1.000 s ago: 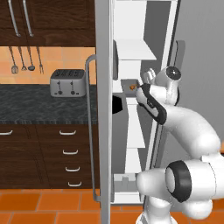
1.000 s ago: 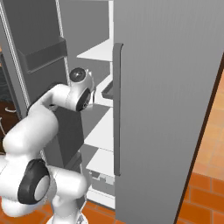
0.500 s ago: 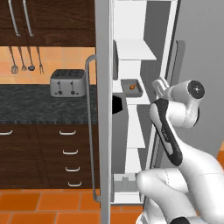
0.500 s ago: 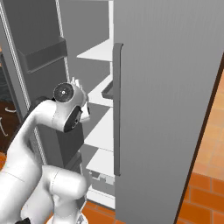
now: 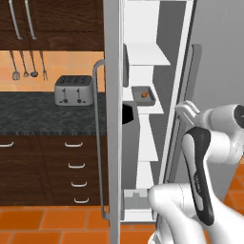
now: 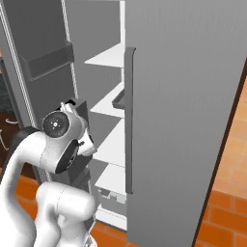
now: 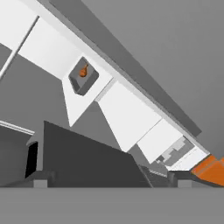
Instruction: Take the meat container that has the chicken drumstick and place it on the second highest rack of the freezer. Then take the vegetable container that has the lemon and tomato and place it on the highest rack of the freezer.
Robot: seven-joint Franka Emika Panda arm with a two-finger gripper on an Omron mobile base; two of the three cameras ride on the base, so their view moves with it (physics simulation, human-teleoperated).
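Meat container [image 5: 144,95] sits on a white rack inside the open freezer [image 6: 183,111], second from top; chicken drumstick [image 7: 83,70] inside it. Fingers [image 7: 109,177] well apart from the tray, spread wide, holding nothing. Toaster [image 5: 74,90] on the bench [image 5: 43,109].

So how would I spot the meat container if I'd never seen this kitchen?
Find the tall grey freezer with its door open. On the second white shelf from the top sits the meat container, a small shallow grey tray. It is the one thing on the shelves, with an orange-brown drumstick inside.
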